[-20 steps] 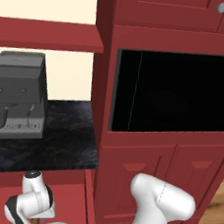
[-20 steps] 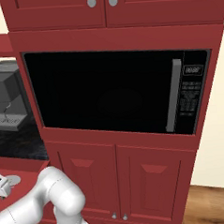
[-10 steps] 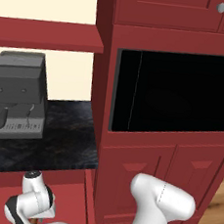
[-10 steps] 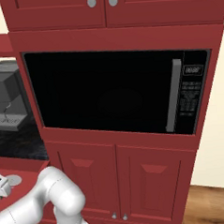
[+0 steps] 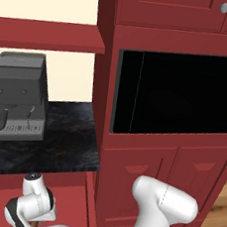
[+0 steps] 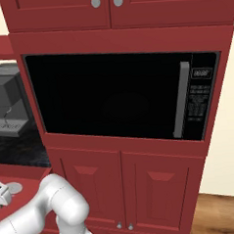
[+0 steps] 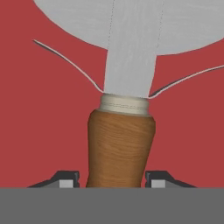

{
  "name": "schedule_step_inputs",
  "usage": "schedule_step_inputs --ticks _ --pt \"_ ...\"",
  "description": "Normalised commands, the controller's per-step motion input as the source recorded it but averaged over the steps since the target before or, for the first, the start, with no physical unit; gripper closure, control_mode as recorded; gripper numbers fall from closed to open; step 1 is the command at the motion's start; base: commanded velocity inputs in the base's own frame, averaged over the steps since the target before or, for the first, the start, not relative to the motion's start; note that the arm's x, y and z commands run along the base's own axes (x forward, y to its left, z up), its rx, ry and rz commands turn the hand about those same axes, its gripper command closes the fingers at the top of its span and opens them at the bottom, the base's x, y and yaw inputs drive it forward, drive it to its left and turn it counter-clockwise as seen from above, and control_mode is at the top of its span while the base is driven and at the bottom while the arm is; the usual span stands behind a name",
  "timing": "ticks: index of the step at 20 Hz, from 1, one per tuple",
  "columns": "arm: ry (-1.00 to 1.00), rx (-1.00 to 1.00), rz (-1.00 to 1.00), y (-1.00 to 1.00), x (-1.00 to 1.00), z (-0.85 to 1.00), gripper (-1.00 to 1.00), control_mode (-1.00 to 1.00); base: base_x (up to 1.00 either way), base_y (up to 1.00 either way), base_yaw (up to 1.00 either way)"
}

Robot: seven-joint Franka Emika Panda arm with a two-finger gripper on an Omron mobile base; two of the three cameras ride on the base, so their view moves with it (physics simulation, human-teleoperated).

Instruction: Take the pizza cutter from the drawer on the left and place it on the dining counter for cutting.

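The pizza cutter (image 7: 121, 146) is being straddled at its wooden handle by the gripper (image 7: 112, 178), spread narrowly at 6 o'clock over the drawer (image 7: 35, 131) floor, though closure cannot be told, so lifting out and placing on the dining surface are judged outstanding.

White rounded arm (image 5: 161, 211), dark joints; small dark fingertips (image 7: 65, 178).
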Motion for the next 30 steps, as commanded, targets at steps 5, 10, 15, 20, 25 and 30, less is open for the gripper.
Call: schedule_step_inputs --ticks 5,10,15,20,25,30 --pt "0.02 0.00 0.02 0.01 -0.25 0.40 1.00 -1.00 0.00 0.00 0.00" --pt "0.00 0.00 0.00 0.05 -0.53 0.64 1.00 -1.00 0.00 0.00 0.00" --pt "-0.01 -0.01 0.00 0.00 -0.58 0.66 1.00 -1.00 0.00 0.00 0.00" --pt "-0.08 0.00 0.00 0.00 -0.17 0.82 1.00 -1.00 0.00 0.00 0.00" --pt "-0.03 0.00 0.00 -0.02 -0.04 0.81 1.00 -1.00 0.00 0.00 0.00" --pt "-0.03 0.00 0.00 -0.21 -0.09 0.83 1.00 -1.00 0.00 0.00 0.00"
